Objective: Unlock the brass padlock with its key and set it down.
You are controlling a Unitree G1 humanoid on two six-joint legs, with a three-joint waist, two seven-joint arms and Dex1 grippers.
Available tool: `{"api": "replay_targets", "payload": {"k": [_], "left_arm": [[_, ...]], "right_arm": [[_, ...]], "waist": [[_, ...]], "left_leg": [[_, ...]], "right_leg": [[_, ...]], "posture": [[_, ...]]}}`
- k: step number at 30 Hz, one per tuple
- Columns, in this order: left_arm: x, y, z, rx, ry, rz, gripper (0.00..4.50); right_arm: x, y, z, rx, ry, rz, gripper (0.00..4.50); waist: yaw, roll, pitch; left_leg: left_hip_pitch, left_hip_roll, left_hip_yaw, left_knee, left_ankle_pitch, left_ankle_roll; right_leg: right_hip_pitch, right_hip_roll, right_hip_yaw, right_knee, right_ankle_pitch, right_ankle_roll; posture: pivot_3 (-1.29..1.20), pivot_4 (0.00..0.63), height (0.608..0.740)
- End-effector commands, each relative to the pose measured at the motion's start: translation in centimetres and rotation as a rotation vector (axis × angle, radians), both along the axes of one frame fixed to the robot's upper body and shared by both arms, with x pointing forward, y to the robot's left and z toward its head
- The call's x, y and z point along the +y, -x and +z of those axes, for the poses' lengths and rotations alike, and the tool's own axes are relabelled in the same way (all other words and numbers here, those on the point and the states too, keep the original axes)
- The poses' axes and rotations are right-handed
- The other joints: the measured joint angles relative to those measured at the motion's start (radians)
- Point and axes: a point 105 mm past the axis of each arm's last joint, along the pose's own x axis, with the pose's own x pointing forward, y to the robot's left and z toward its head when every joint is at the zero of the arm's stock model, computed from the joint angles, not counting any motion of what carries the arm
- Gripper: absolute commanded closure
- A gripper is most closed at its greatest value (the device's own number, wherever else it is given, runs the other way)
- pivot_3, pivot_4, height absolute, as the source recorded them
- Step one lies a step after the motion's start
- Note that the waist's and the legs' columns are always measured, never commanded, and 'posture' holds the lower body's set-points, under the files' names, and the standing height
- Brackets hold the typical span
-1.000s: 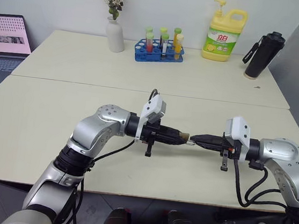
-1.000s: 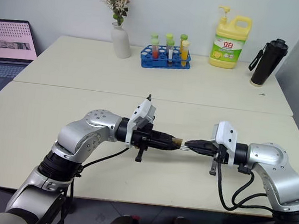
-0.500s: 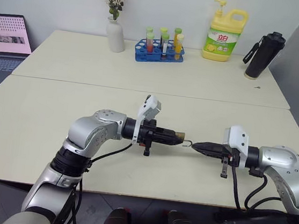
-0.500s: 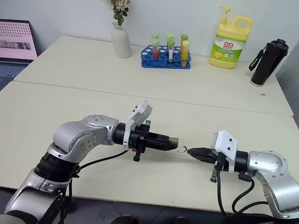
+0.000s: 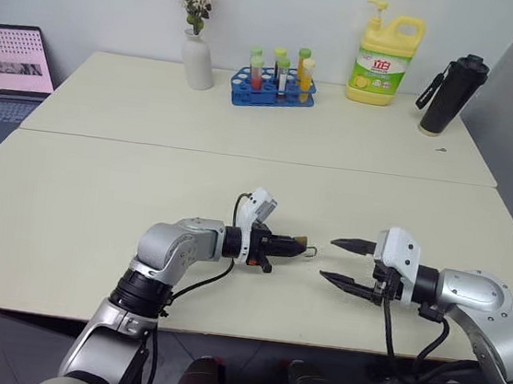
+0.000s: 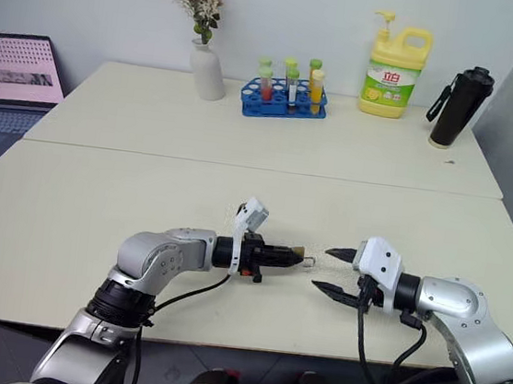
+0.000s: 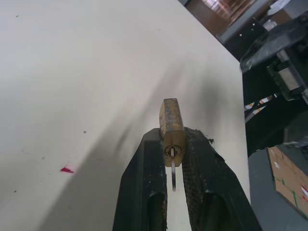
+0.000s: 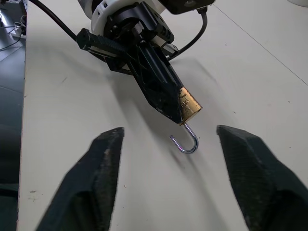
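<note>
Now, the hold: the left gripper (image 5: 293, 247) has its jaws clamped on the brass padlock (image 8: 188, 105), low over the bench (image 5: 100, 183) and pointing toward the robot's right.
Why held so: the black fingers (image 7: 144, 187) pinch the flat faces of the body, so the shackle end and the keyhole end both stay free; my reading is that this grip suits lowering the lock to the surface.
Shackle: the shackle (image 8: 185, 140) hangs out of the body as an open hook, one leg free, which I take to mean the lock is already undone.
Key: the key (image 7: 172, 174), seen from the left wrist, shows as a thin grey blade at the keyhole on the end of the body that faces back between the fingers.
Right side: the right gripper (image 5: 341, 261) has its jaws spread wide with nothing between them, just beside the shackle but not touching it.
Step judged: unlocking looks complete; setting down is not yet done, since the body is in the grip.
Around: a white vase with dried flowers (image 5: 197, 55), a blue rack of tubes (image 5: 275, 85), a yellow soap jug (image 5: 385, 60) and a black bottle (image 5: 451, 94) stand at the far edge, well apart; a laptop (image 5: 9, 71) sits to the left.
In the way: none of these lies near the lock; the free shackle may snag on the bench.
</note>
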Motion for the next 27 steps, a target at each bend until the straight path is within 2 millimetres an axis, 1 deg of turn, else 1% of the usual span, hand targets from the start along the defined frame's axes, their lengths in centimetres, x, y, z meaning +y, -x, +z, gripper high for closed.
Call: {"api": "replay_targets", "payload": {"k": [1,5,8,13,15,17,21,23,24,25,26,27], "left_arm": [[-0.3,-0.3,0.5,0.011,0.035,0.009,4.35],[-0.7,-0.2,0.3,0.04,0.04,-0.001,4.35],[-0.7,-0.8,-0.3,0.059,0.023,0.021,4.35],[-0.9,-1.1,-0.7,0.07,-0.001,0.028,4.35],[-0.9,-1.2,-1.0,0.071,-0.016,0.025,3.62],[-0.9,-1.2,-1.2,0.054,-0.037,0.016,3.15],[-0.7,-1.6,-1.0,-0.015,-0.072,0.019,1.8],[0.3,-3.2,0.1,-0.205,-0.133,0.08,1.12],[1.0,-3.9,1.4,-0.308,-0.158,0.108,0.86],[1.4,-4.3,2.2,-0.371,-0.172,0.124,0.86],[1.7,-4.5,2.6,-0.401,-0.176,0.131,0.86],[2.1,-4.5,3.6,-0.489,-0.185,0.124,0.86]], "right_arm": [[-0.1,-0.2,0.2,-0.026,0.029,-0.018,0.01],[-0.3,-0.5,0.0,-0.031,0.051,-0.037,0.0],[-0.3,-0.6,-0.1,-0.022,0.056,-0.05,0.0],[-0.3,-0.6,-0.1,-0.018,0.061,-0.051,0.0],[-0.4,-0.7,-0.1,-0.019,0.07,-0.057,0.0],[-0.6,-0.8,0.0,-0.024,0.076,-0.065,0.0],[-0.6,-0.8,0.1,-0.024,0.077,-0.065,0.0],[-0.6,-0.8,0.2,-0.026,0.08,-0.063,0.0],[-0.7,-0.7,0.4,-0.027,0.081,-0.063,0.0],[-0.7,-0.7,0.4,-0.027,0.081,-0.063,0.0],[-0.8,-0.7,0.5,-0.028,0.081,-0.064,0.0],[-0.8,-0.7,0.5,-0.029,0.082,-0.064,0.0]], "waist": [[0.0,0.0,0.0],[0.0,0.0,0.0],[0.0,0.0,0.0],[0.0,0.0,0.0],[0.0,0.0,0.0],[0.0,0.0,0.0],[0.0,0.0,0.0],[0.0,0.0,0.0],[-0.001,0.0,0.0],[-0.002,0.0,0.0],[-0.002,0.0,0.0],[-0.002,0.0,0.0]], "left_leg": [[0.0,0.0,0.0,0.0,0.0,0.0],[0.0,0.0,0.0,0.0,0.0,0.0],[0.0,0.0,0.0,0.0,0.0,0.0],[0.0,-0.001,0.0,0.0,0.0,0.0],[0.0,-0.001,0.0,0.0,0.0,0.0],[0.0,-0.001,0.0,0.0,0.0,0.0],[0.0,-0.001,0.0,0.0,0.0,0.0],[0.0,0.0,0.0,0.0,0.0,0.0],[0.0,-0.001,0.0,0.0,0.0,0.0],[0.0,0.0,0.0,0.0,0.0,0.0],[0.0,0.0,0.0,0.0,0.0,0.0],[0.0,0.0,0.0,0.0,0.0,0.0]], "right_leg": [[0.0,0.0,0.0,0.0,0.0,0.0],[0.0,0.0,0.0,0.0,0.0,0.0],[0.0,0.0,0.0,0.0,0.0,0.0],[0.0,0.0,0.0,0.0,0.0,0.0],[0.0,0.0,0.0,0.0,0.0,0.0],[0.0,0.0,0.0,0.0,0.0,0.0],[0.0,0.0,0.0,0.0,0.0,0.0],[0.0,0.0,0.0,0.0,0.0,0.0],[0.0,0.0,0.0,0.0,0.0,0.0],[0.0,0.0,0.0,0.0,0.0,0.0],[0.0,0.0,0.0,0.0,0.0,0.0],[0.0,0.001,0.0,0.0,0.0,0.0]], "posture": [[0.0,0.15,0.74],[0.0,0.15,0.74],[0.0,0.15,0.74],[0.0,0.15,0.74],[0.0,0.15,0.74],[0.0,0.15,0.74],[0.0,0.15,0.74],[0.0,0.15,0.74],[0.0,0.15,0.74],[0.0,0.15,0.74],[0.0,0.15,0.74],[0.0,0.15,0.74]]}}
